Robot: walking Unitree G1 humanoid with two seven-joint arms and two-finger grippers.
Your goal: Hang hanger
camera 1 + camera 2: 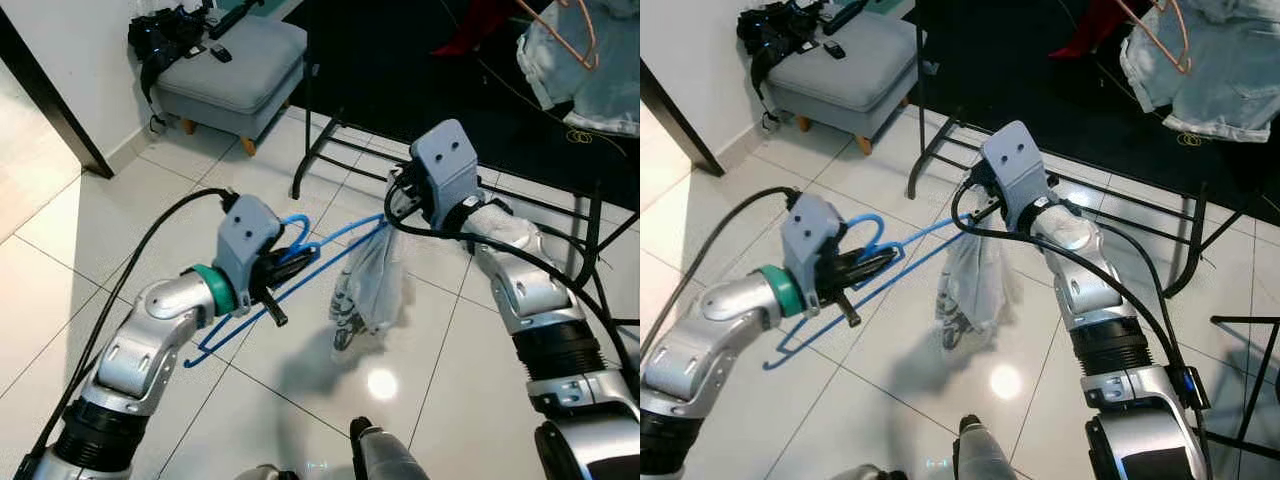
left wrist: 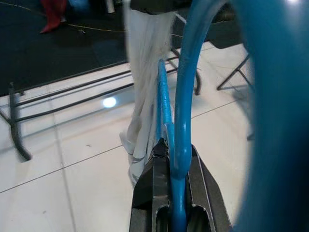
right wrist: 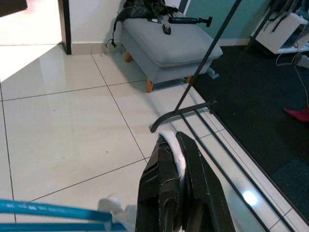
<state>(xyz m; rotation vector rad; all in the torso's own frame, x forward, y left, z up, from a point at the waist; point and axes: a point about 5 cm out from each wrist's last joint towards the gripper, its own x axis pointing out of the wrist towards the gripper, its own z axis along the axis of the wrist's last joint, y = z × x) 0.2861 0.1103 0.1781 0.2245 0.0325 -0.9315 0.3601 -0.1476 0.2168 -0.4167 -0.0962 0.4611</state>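
The left gripper (image 2: 175, 159) is clamped on the blue hanger (image 1: 300, 262) near its hook, holding it above the tiled floor (image 1: 100, 230). The right gripper (image 3: 175, 159) pinches the white cloth (image 1: 372, 285) that drapes from the hanger's far end, beside the black rack (image 1: 330, 140). A grey stool (image 1: 235, 60) stands by the wall.

Both silver arms reach forward at about the same height, elbows bent. The left gripper (image 1: 285, 268) points toward the robot's right, its jaws clamped on the blue hanger (image 1: 865, 275). The right gripper (image 3: 175, 159) points leftward, about level, jaws pinched together on a fold of white cloth (image 1: 372, 285).
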